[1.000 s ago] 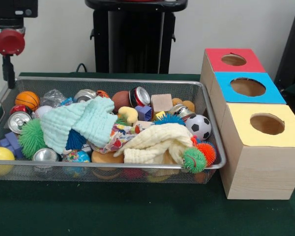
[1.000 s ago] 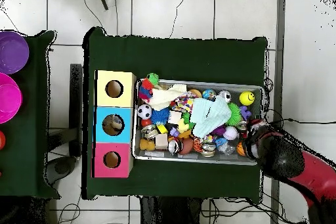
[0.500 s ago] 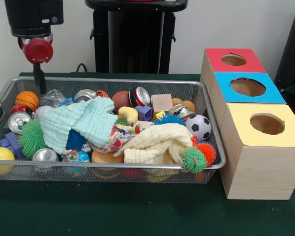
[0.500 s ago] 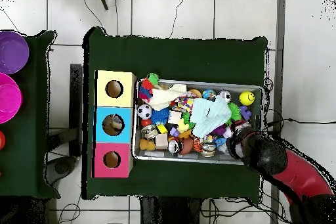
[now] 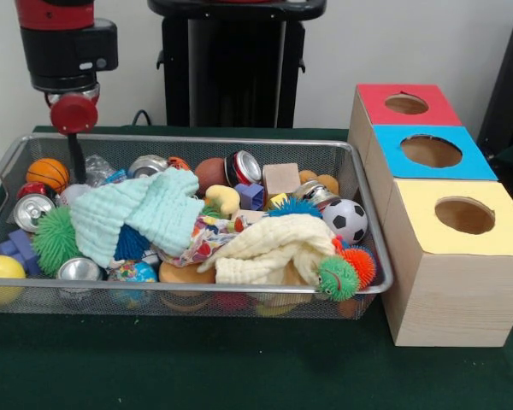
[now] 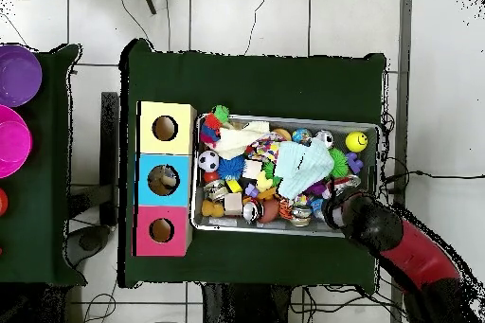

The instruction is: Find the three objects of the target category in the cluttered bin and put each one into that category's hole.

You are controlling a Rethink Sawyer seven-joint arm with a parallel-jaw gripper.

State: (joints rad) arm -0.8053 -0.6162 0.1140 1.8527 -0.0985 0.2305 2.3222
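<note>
You've got the wire bin [image 5: 372, 224] packed full on the green bench [image 5: 197, 367]. On top lie a mint cloth [image 5: 137, 213] and a cream cloth [image 5: 274, 248] w/ a patterned cloth between them. Cans sit at the far side — a red-rimmed can [image 5: 244, 166] near the wooden block [image 5: 281, 178], a silver can [image 5: 32, 209] at the end under the arm. Balls all over: soccer ball [image 5: 346, 219], basketball [image 5: 47, 173], yellow smiley ball [image 5: 0, 275], spiky green ball [image 5: 56, 239].

Beside the bin, just apart, stand 3 boxes in a row, each w/ a round hole: red box [image 5: 406, 104], blue box [image 5: 429, 151], yellow box [image 5: 462, 218].

The tool [image 5: 75, 145] hangs over the bin's far corner by the basketball — can't tell how far it's open, nothing seen in it.
</note>
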